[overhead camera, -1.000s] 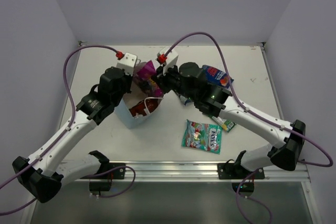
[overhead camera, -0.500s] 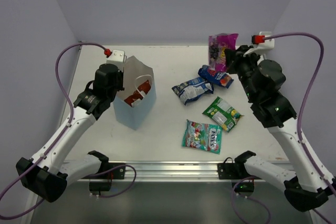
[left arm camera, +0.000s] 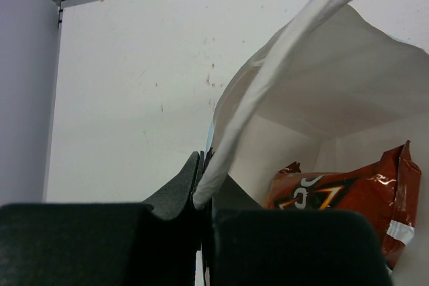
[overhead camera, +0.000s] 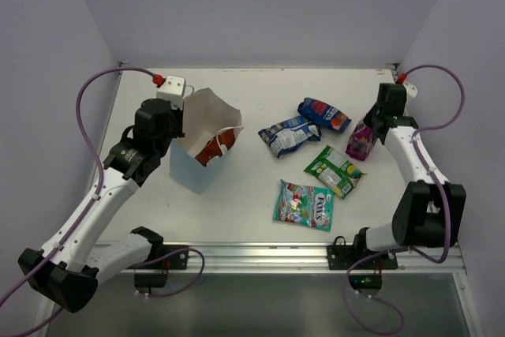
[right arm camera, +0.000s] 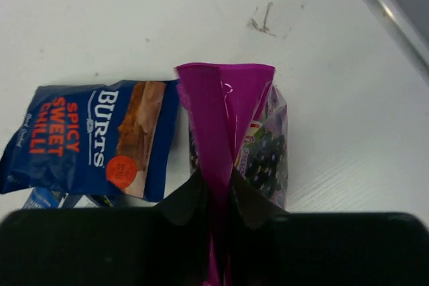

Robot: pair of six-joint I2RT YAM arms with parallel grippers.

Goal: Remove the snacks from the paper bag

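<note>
The light-blue paper bag (overhead camera: pixel 197 165) stands upright left of centre, its white inside open. A red-orange Doritos packet (overhead camera: pixel 215 147) lies inside it, also seen in the left wrist view (left arm camera: pixel 348 195). My left gripper (overhead camera: pixel 175 108) is shut on the bag's rim and white handle (left arm camera: pixel 281 65). My right gripper (overhead camera: pixel 371 128) is shut on the magenta-purple packet (overhead camera: pixel 359 141), low over the table at the right; its top edge is pinched between the fingers (right arm camera: pixel 224 132). The dark blue packet (overhead camera: pixel 323 114), blue-white packet (overhead camera: pixel 289 136), green-yellow packet (overhead camera: pixel 334 170) and teal packet (overhead camera: pixel 304 204) lie on the table.
The dark blue packet (right arm camera: pixel 94 142) lies just left of the held magenta one. The table's right rail (overhead camera: pixel 406 116) is close to the right gripper. White walls close in the back and sides.
The right arm carried the magenta-purple packet from the bag to the far right, then lowered it beside the dark blue packet. The left gripper stayed on the bag.
</note>
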